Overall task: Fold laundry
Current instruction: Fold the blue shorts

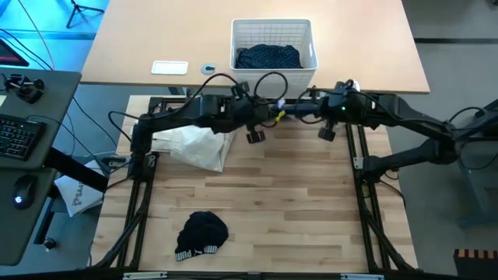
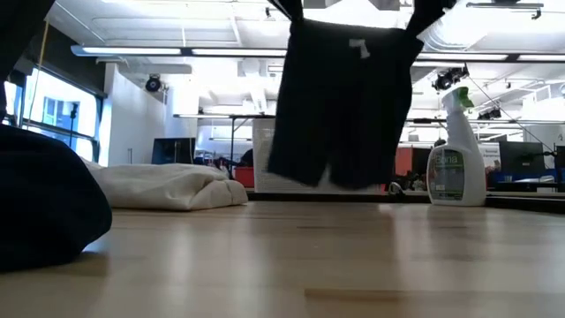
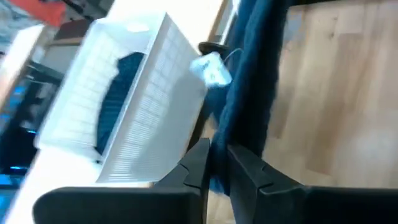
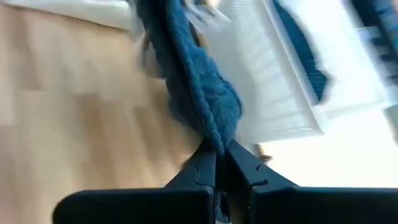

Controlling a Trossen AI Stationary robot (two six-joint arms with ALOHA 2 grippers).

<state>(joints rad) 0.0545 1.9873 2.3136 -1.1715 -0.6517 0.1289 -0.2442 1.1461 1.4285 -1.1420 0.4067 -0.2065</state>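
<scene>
- Dark garment (image 2: 344,106) hangs in the air between the two arms, held by its top edge, body dropping straight down and clear of the table (image 1: 264,202)
- Its top edge runs across, from one gripper to the other; the long fall is vertical
- Left gripper (image 3: 216,163) pinches one top corner, fingers clenched on the cloth
- Right gripper (image 4: 221,163) pinches the other corner, fingers squeezed tight on a bunched fold
- Both sit equally near, just in front of the white basket (image 1: 274,31), which holds a navy shirt (image 1: 268,56)
- Lowering it flat, I judge, needs the two grips kept level
- Cream cloth (image 1: 194,146) lies under the left arm; small black piece (image 1: 201,233) rests at the near edge
</scene>
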